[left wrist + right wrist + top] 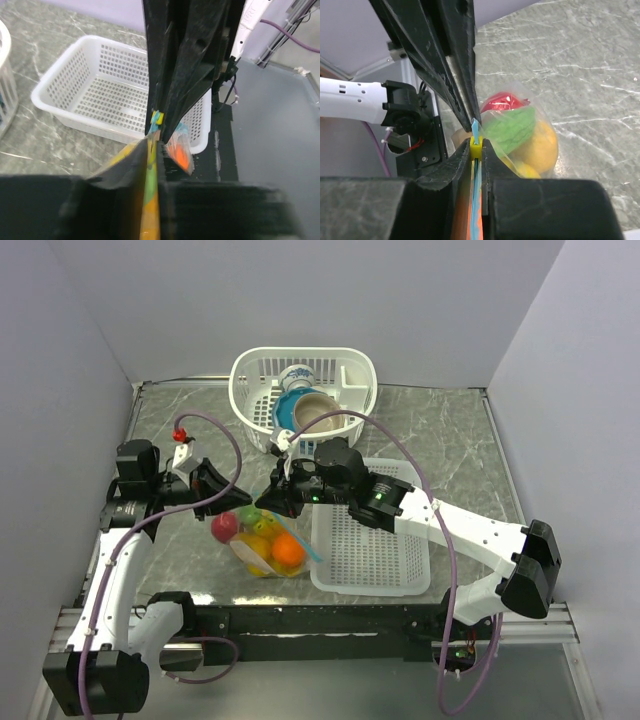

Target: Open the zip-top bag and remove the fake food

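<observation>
- The marble tabletop (450, 440) carried everything. A flat white basket (370, 560) sat to the right of the work, and we judged it a likely landing spot for what comes out.
- A round white basket (250, 375) of crockery stood at the back, well apart from the action.
- The zip-top bag (262, 540) was near the front edge between the two arms, its zip edge up and its belly sagging below.
- The fake food (288, 550) was all inside the bag. We could see an orange, a red piece, yellow fruit and a green piece, so nothing had been removed.
- The left end effector (155, 150) was just opening, letting go of the bag's top edge.
- The right end effector (477, 148) was clamped tight on the teal zip strip (475, 127), nose to nose with the left.
- The yellow slider (158, 118) sat right in that grip, which suited dragging it along the strip. We could not tell how far the zip was open.
</observation>
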Available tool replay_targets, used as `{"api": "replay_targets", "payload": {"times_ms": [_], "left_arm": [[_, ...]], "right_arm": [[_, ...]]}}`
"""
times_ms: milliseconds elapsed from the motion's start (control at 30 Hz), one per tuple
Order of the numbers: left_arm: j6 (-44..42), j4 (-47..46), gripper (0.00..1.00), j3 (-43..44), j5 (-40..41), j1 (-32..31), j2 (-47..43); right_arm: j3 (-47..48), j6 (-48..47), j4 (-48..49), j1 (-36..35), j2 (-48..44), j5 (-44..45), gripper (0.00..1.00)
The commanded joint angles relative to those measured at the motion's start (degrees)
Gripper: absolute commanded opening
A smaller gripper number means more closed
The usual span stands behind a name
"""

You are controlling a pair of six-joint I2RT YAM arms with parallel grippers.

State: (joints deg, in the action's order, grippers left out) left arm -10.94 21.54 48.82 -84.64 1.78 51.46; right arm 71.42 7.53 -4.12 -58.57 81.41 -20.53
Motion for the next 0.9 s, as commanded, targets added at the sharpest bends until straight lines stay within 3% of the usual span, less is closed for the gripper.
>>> {"api": "replay_targets", "payload": {"times_ms": [0,67,233,500,600,800,867], "left_arm": [[0.92,-0.28,0.32,-1.97,-10.55,-0.2,-0.49],[-2.85,3.58,0.53,-1.45,-10.72,-0.2,0.12],[-8.29,7.72,0.58,0.58,-12.13,-0.29,-0.31],[-10.95,8.17,0.42,1.64,-12.21,-0.55,2.06],[-8.14,4.75,0.22,0.49,-12.3,-0.81,1.54],[-5.24,2.46,0.01,-1.35,-12.39,-1.43,0.48],[-2.44,-0.17,0.01,-2.05,-12.3,-1.34,0.13]], "right_arm": [[1.45,-0.32,3.15,0.03,-1.78,-0.73,0.04],[1.44,-0.15,3.07,0.03,-1.69,-1.08,0.03],[1.79,0.47,3.15,0.03,-0.81,-2.14,0.02],[2.67,1.87,3.42,-0.06,0.24,-4.16,0.02],[3.29,2.05,3.33,-0.06,0.59,-4.16,0.02],[4.43,2.31,2.98,-0.15,1.04,-4.34,0.02],[4.43,2.23,2.54,-0.15,0.86,-2.77,0.16]]}}
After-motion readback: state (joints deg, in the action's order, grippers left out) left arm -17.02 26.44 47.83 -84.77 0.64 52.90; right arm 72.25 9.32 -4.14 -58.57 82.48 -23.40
